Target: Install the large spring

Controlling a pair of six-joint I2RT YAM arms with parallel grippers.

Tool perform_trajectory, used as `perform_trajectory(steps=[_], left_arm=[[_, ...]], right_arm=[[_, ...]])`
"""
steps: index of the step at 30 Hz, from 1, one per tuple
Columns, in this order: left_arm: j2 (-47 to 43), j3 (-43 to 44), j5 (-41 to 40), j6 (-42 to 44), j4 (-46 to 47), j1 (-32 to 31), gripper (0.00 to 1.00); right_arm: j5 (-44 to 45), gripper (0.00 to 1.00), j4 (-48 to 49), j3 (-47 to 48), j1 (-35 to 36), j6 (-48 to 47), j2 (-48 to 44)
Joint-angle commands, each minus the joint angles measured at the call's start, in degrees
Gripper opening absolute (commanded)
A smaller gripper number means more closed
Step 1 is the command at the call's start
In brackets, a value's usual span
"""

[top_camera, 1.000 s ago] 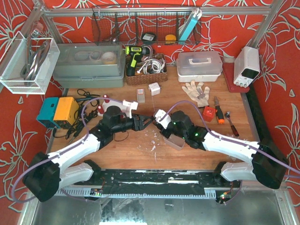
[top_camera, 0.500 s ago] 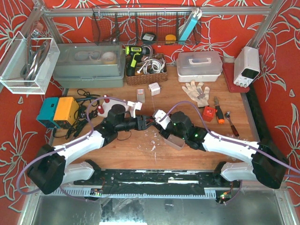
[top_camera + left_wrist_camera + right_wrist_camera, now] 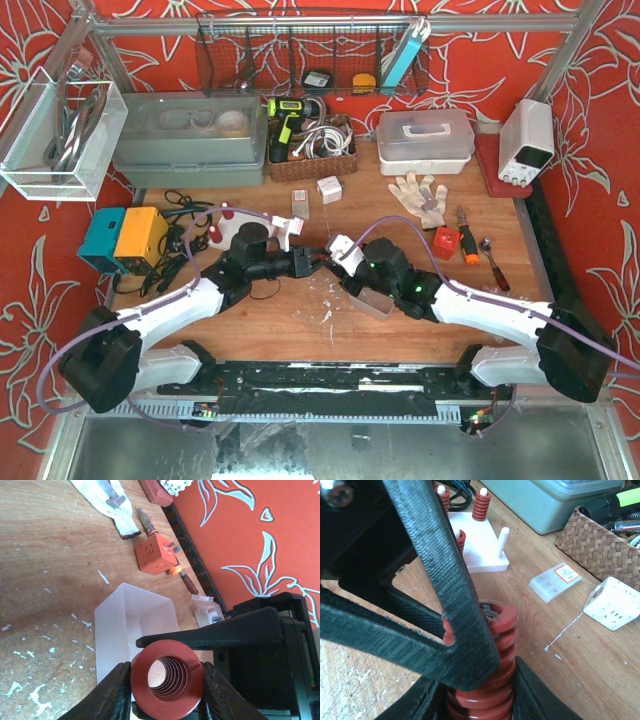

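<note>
The large red spring [image 3: 167,649] is held between both grippers above the middle of the table. In the left wrist view I look down its bore, and my left gripper [image 3: 166,676] is shut on its sides. In the right wrist view the spring [image 3: 506,630] stands upright with my right gripper [image 3: 480,700] shut on its lower coils, and the left gripper's black fingers cross its top. From above, the left gripper [image 3: 312,262] and right gripper [image 3: 336,262] meet tip to tip. The white peg base [image 3: 476,545] with small red springs sits behind them, also seen from above [image 3: 283,228].
A translucent box [image 3: 135,625] lies on the table under the right arm. An orange cube [image 3: 155,555], a screwdriver and gloves [image 3: 418,195] lie to the right. A small plastic case [image 3: 555,581], a white cube [image 3: 612,602] and a wicker basket [image 3: 600,535] stand further back.
The left arm has reached to the right and its gripper has closed on the spring that the right gripper holds. The right arm has barely moved.
</note>
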Motion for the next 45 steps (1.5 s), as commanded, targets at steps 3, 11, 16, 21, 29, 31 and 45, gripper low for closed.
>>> perform_trajectory(steps=[3, 11, 16, 21, 29, 31, 45], left_arm=[[1.7, 1.2, 1.8, 0.3, 2.4, -0.3, 0.23], [1.1, 1.4, 0.6, 0.3, 1.3, -0.3, 0.0], [-0.9, 1.9, -3.1, 0.7, -1.3, -0.3, 0.0], [-3.6, 3.2, -9.4, 2.2, -4.8, -0.3, 0.0], [-5.6, 7.4, -27.2, 8.4, -11.3, -0.2, 0.0], [-5.1, 8.3, -33.5, 10.7, -12.8, -0.1, 0.0], [4.1, 13.3, -51.7, 15.4, -15.8, 7.9, 0.0]], right_arm=[[-3.1, 0.0, 1.6, 0.3, 0.9, 0.4, 0.8], [-3.3, 0.0, 1.0, 0.6, 1.0, 0.7, 1.9], [-1.2, 0.3, 0.2, 1.1, 1.0, 1.3, 1.9], [0.5, 0.63, -4.8, 2.3, 1.0, 1.5, -0.3], [10.5, 0.99, -9.2, -0.3, 1.0, 5.3, -13.0], [13.2, 0.99, -8.0, -2.1, 1.0, 6.1, -16.9], [34.1, 0.99, -8.8, -7.0, 0.8, 16.9, -20.7]])
